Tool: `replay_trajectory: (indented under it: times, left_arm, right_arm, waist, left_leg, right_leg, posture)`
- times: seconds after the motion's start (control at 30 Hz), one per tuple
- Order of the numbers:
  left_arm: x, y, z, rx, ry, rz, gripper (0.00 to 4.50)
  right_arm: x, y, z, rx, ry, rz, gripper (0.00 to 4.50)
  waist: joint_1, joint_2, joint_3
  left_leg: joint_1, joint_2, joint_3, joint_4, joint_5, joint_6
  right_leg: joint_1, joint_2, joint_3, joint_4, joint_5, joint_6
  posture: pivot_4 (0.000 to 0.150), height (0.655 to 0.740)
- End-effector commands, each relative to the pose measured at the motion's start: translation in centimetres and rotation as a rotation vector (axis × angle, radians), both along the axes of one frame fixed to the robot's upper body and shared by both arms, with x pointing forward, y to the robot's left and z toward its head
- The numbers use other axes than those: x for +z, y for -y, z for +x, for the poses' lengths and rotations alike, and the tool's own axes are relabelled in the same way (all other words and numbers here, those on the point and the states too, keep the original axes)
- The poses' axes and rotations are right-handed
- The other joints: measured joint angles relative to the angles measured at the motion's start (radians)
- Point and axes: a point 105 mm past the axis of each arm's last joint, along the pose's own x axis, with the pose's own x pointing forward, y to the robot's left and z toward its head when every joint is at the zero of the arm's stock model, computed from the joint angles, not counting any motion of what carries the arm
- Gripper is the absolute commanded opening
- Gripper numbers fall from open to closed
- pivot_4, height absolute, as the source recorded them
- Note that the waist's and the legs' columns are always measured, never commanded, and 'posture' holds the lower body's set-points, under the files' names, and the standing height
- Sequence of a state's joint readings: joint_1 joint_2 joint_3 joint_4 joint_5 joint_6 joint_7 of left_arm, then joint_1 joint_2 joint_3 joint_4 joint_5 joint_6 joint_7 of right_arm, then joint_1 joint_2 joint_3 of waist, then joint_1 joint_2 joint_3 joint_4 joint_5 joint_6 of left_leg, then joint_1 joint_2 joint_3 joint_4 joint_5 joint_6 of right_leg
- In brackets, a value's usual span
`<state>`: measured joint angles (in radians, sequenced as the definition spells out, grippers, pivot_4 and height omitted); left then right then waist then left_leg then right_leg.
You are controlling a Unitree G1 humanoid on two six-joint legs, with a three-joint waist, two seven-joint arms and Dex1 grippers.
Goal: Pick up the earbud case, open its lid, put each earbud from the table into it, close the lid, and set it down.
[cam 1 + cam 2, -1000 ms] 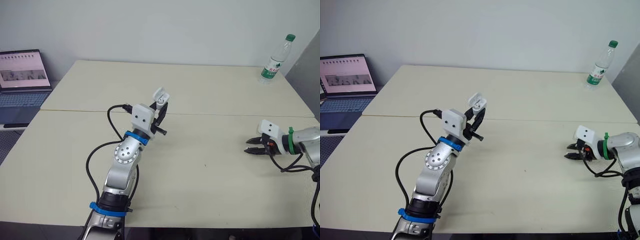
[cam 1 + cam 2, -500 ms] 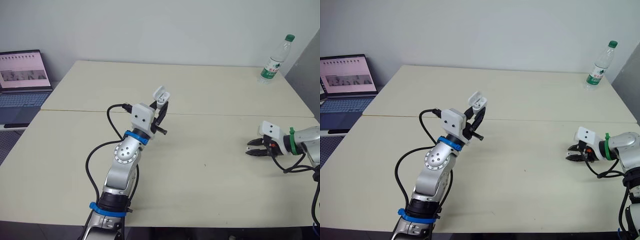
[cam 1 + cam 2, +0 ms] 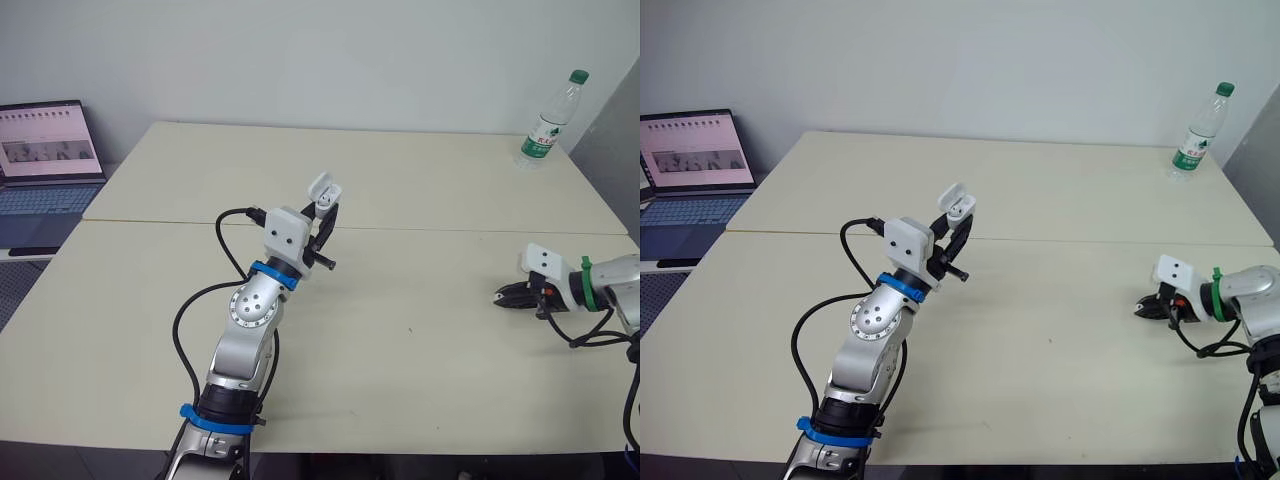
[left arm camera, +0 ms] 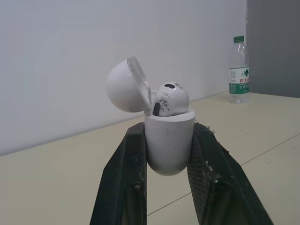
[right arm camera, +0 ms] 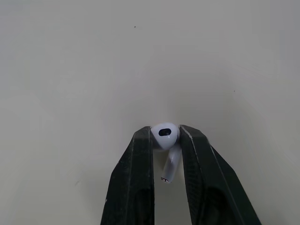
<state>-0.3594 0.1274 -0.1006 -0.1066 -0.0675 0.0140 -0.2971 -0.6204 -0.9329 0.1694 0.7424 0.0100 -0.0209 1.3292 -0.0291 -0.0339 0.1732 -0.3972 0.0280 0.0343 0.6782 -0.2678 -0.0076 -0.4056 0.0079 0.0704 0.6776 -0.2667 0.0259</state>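
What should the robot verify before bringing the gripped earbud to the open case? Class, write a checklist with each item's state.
1. Left jaws shut on the small white glossy plastic earbud case: ok.
2. Its rounded white lid open: ok.
3. One white earbud seated in it: ok.
4. Right jaws shut on the second white stemmed earbud: ok.
5. Second slot free: cannot tell.
6. That earbud lifted off the cream table: not yet.

Head stereo pair high, facing forward-down, sharing whole table; wrist cameras close, left one shares bottle.
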Motion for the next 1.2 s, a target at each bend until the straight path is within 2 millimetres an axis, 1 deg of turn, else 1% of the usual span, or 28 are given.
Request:
replay_trajectory:
  times: [0.03, 0.1, 0.17, 0.23, 0.33, 0.4, 0.57, 0.7, 0.83, 0.9, 0.93, 1.0, 1.2]
  left_arm:
    - [1.5, 0.3, -0.6, -0.013, 0.063, -0.017, 0.77]
    - [1.5, 0.3, -0.6, -0.011, 0.061, -0.021, 0.77]
    - [1.4, 0.4, -0.7, -0.01, 0.06, -0.024, 0.77]
    - [1.2, 0.4, -0.8, -0.009, 0.061, -0.023, 0.77]
    - [1.2, 0.8, -0.9, -0.007, 0.069, -0.031, 0.77]
    - [1.3, 1.1, -0.9, -0.008, 0.072, -0.042, 0.77]
    - [1.4, 1.6, -1.0, -0.022, 0.078, -0.042, 0.77]
    - [1.3, 1.5, -1.0, -0.021, 0.076, -0.042, 0.77]
    - [1.3, 1.5, -1.0, -0.019, 0.077, -0.042, 0.77]
    - [1.4, 1.5, -1.0, -0.019, 0.079, -0.042, 0.77]
    - [1.4, 1.5, -1.0, -0.019, 0.079, -0.042, 0.77]
    - [1.4, 1.5, -1.0, -0.019, 0.079, -0.042, 0.77]
    - [1.2, 1.5, -1.2, -0.017, 0.071, -0.044, 0.77]
  right_arm:
    - [1.5, 1.7, -0.8, -0.011, 0.002, -0.046, 0.44]
    - [1.7, 2.5, -2.4, 0.029, -0.048, -0.089, 0.44]
    - [1.8, 3.9, -4.5, 0.086, -0.102, -0.187, 0.44]
    - [1.9, 5.6, -5.9, 0.121, -0.126, -0.298, 0.44]
    - [1.5, 8.7, -7.4, 0.078, -0.166, -0.45, 0.44]
    - [1.0, 9.7, -7.9, 0.054, -0.173, -0.487, 0.44]
    - [0.1, 10.6, -8.6, 0.038, -0.204, -0.514, 0.44]
    - [-0.3, 10.2, -8.2, 0.01, -0.19, -0.473, 0.44]
    - [-0.6, 10.0, -8.2, 0.008, -0.196, -0.462, 0.44]
    - [-0.7, 10.2, -8.2, 0.006, -0.193, -0.464, 1.17]
    - [-0.7, 10.2, -8.2, 0.005, -0.191, -0.462, 1.42]
    - [-0.7, 10.4, -8.5, 0.008, -0.198, -0.467, 2.1]
    - [-0.7, 11.3, -9.4, 0.012, -0.236, -0.503, 2.1]
  waist:
    - [0.002, 0.0, 0.0]
    - [0.005, 0.0, 0.0]
    - [0.011, 0.001, 0.0]
    - [0.01, 0.001, 0.0]
    - [0.004, 0.001, 0.0]
    - [0.0, 0.001, 0.0]
    - [-0.005, 0.003, -0.001]
    - [-0.004, 0.001, 0.0]
    - [-0.004, -0.002, 0.0]
    - [-0.004, -0.002, 0.0]
    - [-0.004, -0.002, 0.0]
    - [-0.003, -0.002, 0.0]
    - [-0.001, -0.002, 0.0]
  left_leg:
    - [0.0, 0.0, 0.0, 0.0, 0.0, 0.0]
    - [0.0, 0.0, 0.0, 0.0, 0.0, 0.0]
    - [-0.001, -0.001, -0.001, 0.0, 0.0, 0.0]
    - [-0.001, 0.0, -0.001, -0.001, 0.0, 0.0]
    - [0.0, 0.0, 0.001, -0.001, 0.0, 0.0]
    - [0.001, 0.0, 0.001, 0.0, 0.0, 0.0]
    - [0.005, 0.001, 0.004, -0.001, 0.0, 0.0]
    - [0.005, 0.001, 0.004, 0.0, 0.0, 0.0]
    - [0.005, 0.001, 0.004, 0.0, 0.0, 0.0]
    - [0.005, 0.001, 0.004, 0.0, 0.0, 0.0]
    - [0.005, 0.001, 0.004, 0.0, 0.0, 0.0]
    - [0.005, 0.001, 0.003, 0.0, 0.0, 0.0]
    - [0.005, 0.0, 0.002, 0.0, 0.0, 0.0]
  right_leg:
    - [0.0, 0.0, 0.0, 0.0, 0.0, 0.0]
    - [0.0, 0.0, 0.0, 0.0, 0.0, 0.0]
    - [0.0, -0.001, -0.001, -0.001, 0.0, 0.0]
    - [0.0, -0.001, -0.001, -0.002, 0.0, 0.0]
    - [0.0, -0.001, 0.0, -0.001, 0.0, 0.0]
    - [0.0, -0.001, 0.0, -0.001, 0.0, 0.0]
    - [0.002, 0.001, 0.002, 0.001, 0.0, 0.0]
    - [0.002, 0.001, 0.002, 0.001, 0.0, 0.0]
    - [0.003, 0.001, 0.002, 0.001, 0.0, 0.0]
    - [0.003, 0.001, 0.003, 0.001, 0.0, 0.0]
    - [0.003, 0.001, 0.003, 0.001, 0.0, 0.0]
    - [0.003, 0.001, 0.002, 0.001, 0.0, 0.0]
    - [0.003, 0.001, 0.002, 0.001, 0.0, 0.0]
  posture:
    - [0.15, 0.74]
    - [0.15, 0.74]
    - [0.15, 0.74]
    - [0.15, 0.74]
    - [0.15, 0.74]
    - [0.15, 0.74]
    - [0.15, 0.74]
    - [0.15, 0.74]
    - [0.15, 0.74]
    - [0.15, 0.74]
    - [0.15, 0.74]
    - [0.15, 0.74]
    - [0.15, 0.74]
